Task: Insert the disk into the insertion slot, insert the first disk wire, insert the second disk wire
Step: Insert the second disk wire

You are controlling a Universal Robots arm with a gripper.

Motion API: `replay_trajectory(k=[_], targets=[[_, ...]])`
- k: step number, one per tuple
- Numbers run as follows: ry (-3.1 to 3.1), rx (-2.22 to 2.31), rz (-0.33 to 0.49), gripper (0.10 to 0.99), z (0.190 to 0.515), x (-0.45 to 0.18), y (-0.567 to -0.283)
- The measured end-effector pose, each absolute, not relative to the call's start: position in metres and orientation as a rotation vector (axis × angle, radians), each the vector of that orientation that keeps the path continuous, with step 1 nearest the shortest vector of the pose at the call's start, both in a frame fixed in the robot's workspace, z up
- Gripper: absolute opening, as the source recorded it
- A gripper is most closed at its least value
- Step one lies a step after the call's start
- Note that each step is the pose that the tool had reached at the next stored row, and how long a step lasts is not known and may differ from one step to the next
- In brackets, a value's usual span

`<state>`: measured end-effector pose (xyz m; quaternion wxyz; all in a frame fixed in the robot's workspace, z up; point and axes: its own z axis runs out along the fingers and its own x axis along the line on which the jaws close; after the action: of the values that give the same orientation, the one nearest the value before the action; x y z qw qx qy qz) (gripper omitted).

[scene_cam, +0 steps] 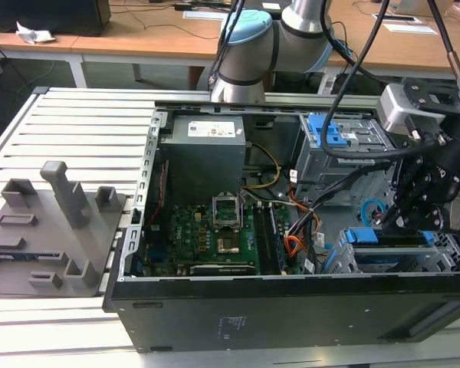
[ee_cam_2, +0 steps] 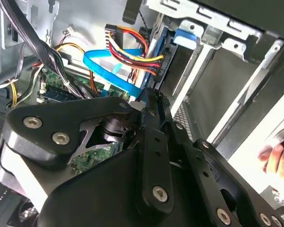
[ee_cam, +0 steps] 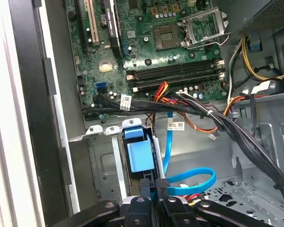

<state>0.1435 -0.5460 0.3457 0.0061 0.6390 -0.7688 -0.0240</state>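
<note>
- At the near corner of the open computer case point(scene_cam: 291, 307), on the exterior view's right: the disk point(scene_cam: 389, 237) sits in the insertion slot point(scene_cam: 454, 249), its blue carrier frame showing along the top. It looks fully seated.
- Long axis of the disk runs along the case's near wall, one end toward the motherboard point(scene_cam: 207, 230).
- Tool point(ee_cam: 155, 187) stands just over the blue frame, nearer the end that faces away from the motherboard; in the first wrist view the frame stretches straight ahead of the tips.
- Tool fingers are drawn together. Whether a connector is pinched between them, I cannot tell.
- Blue flat wire point(ee_cam: 191, 181) loops just beside the tool; coloured wire bundle point(ee_cam_2: 135, 52) hangs near the tips in the second wrist view.
- Judgement: slot step done, wire work in hand.
- Taller cage point(scene_cam: 341, 138) stands by the case's far wall, well apart.
</note>
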Motion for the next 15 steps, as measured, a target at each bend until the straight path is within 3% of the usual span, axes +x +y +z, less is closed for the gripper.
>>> replay_trajectory(k=[15], targets=[[-2.290, 2.127, -0.074, 0.165, 0.3427, 0.1508, -0.5431]])
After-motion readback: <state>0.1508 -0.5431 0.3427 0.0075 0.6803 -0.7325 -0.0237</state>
